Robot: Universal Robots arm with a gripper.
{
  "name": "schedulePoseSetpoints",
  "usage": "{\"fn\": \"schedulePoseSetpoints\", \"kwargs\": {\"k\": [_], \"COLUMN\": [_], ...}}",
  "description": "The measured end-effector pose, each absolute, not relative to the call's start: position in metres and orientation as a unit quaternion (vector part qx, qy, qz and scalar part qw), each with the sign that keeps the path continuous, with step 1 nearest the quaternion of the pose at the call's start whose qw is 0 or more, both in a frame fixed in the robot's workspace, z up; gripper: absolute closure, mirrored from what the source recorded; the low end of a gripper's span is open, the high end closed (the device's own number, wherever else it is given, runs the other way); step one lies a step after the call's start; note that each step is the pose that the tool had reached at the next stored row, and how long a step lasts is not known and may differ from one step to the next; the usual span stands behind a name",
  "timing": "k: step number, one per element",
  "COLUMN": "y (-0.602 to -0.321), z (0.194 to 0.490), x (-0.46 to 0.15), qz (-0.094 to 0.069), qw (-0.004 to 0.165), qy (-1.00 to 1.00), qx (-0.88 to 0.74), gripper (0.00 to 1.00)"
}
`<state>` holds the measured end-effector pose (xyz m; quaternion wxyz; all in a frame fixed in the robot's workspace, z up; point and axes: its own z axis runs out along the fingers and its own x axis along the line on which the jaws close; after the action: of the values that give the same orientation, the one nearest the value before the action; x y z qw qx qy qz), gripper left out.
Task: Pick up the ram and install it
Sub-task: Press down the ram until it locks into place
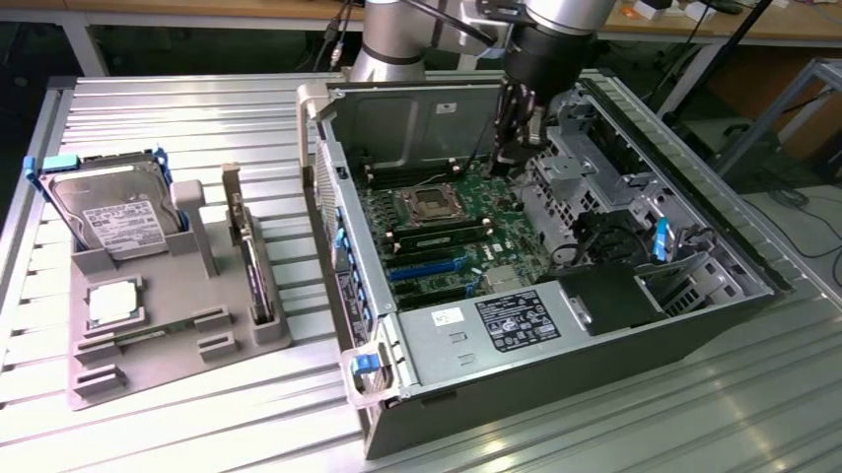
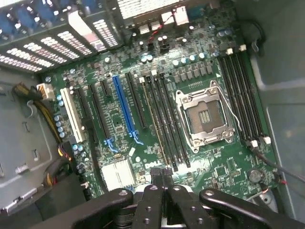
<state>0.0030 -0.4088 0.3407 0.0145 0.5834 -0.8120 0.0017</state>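
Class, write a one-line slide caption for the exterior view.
Robot arm's shut pincer inside the open computer case, above the motherboard.

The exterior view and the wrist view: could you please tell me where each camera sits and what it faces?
Exterior view: raised, off the arm, looking down at the open computer case and parts tray on the slatted table; the arm and shut gripper reach into the case.
Wrist view: on the wrist, facing down at the motherboard; the shut gripper shows.
Shared: the CPU socket and gripper.

Arm reaching steeply down, wrist vertical, gripper (image 1: 507, 158) fingers (image 2: 153, 202) pressed together, pointing down
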Motion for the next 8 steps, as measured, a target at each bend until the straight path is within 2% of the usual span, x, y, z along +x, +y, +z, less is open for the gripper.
{"fn": "schedulePoseSetpoints", "kwargs": {"k": [8], "y": [-0.4088], "z": [0.3407], "x": [0.003], "qz": [0.0], "qw": [0.015], "qy": [-0.875], "qx": [0.484], "gripper": [0.89]}}
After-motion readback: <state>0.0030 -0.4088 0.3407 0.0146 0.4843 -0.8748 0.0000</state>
